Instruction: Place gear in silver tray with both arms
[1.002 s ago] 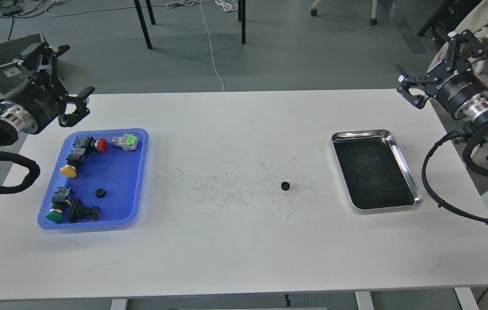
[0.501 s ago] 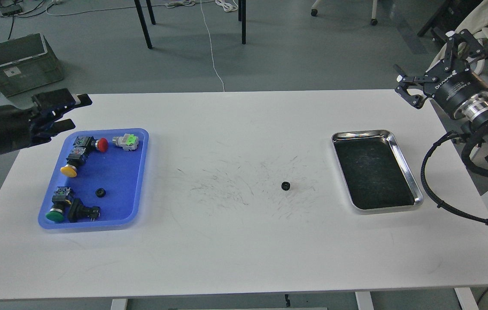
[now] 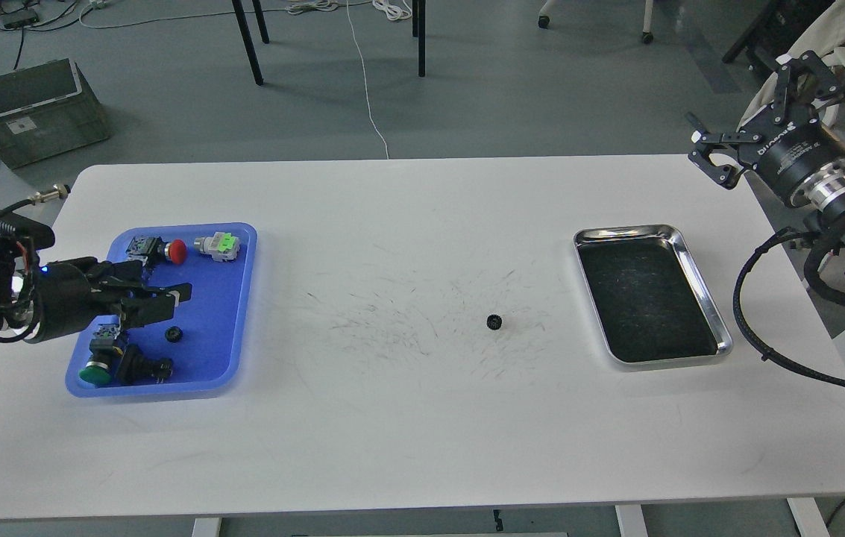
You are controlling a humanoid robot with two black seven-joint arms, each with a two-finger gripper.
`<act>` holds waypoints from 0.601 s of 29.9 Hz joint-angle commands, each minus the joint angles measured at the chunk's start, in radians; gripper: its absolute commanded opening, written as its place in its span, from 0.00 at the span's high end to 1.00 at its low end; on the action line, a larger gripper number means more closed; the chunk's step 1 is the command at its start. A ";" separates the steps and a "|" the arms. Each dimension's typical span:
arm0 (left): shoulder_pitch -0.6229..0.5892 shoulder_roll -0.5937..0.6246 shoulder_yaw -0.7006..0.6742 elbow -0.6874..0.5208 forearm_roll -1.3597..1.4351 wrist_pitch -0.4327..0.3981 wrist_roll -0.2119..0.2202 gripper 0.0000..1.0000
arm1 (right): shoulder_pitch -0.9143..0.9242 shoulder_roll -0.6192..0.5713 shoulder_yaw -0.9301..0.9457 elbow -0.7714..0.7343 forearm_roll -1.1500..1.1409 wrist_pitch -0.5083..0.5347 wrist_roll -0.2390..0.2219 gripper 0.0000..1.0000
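Note:
A small black gear (image 3: 494, 322) lies on the white table, left of the silver tray (image 3: 625, 232), whose dark inner surface holds nothing. A second small black gear (image 3: 174, 335) lies in the blue tray (image 3: 232, 313). My left gripper (image 3: 172, 300) hangs low over the blue tray, fingers pointing right, open, just above and left of that second gear. My right gripper (image 3: 758, 112) is open wide and empty, raised beyond the table's far right corner, well away from the silver tray.
The blue tray also holds push buttons: a red one (image 3: 176, 252), a green-and-grey switch (image 3: 219, 245), a green one (image 3: 96, 373) and a black one (image 3: 140, 367). A grey crate (image 3: 34, 112) stands on the floor at the back left. My right arm's cable (image 3: 746, 313) loops beside the silver tray.
My left arm has swung down from the table's back-left edge and now reaches low over the blue tray. My right gripper has barely moved. Both gears stay in place.

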State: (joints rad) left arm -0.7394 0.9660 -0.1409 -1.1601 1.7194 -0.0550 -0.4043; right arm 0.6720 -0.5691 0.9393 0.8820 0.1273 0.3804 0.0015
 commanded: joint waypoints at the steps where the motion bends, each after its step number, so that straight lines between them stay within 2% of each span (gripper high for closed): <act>1: 0.000 -0.045 0.032 0.040 0.015 0.029 0.001 0.06 | 0.000 0.000 -0.001 0.000 0.000 -0.001 0.000 0.01; 7: 0.014 -0.111 0.032 0.114 0.046 0.032 0.001 0.09 | 0.000 0.000 0.001 -0.001 0.000 0.000 0.000 0.01; 18: 0.071 -0.147 0.032 0.209 0.048 0.064 -0.002 0.16 | -0.005 -0.002 -0.001 -0.003 0.000 0.000 0.002 0.01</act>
State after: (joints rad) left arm -0.6788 0.8238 -0.1088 -0.9645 1.7672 0.0068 -0.4062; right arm 0.6688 -0.5705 0.9391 0.8791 0.1273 0.3803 0.0028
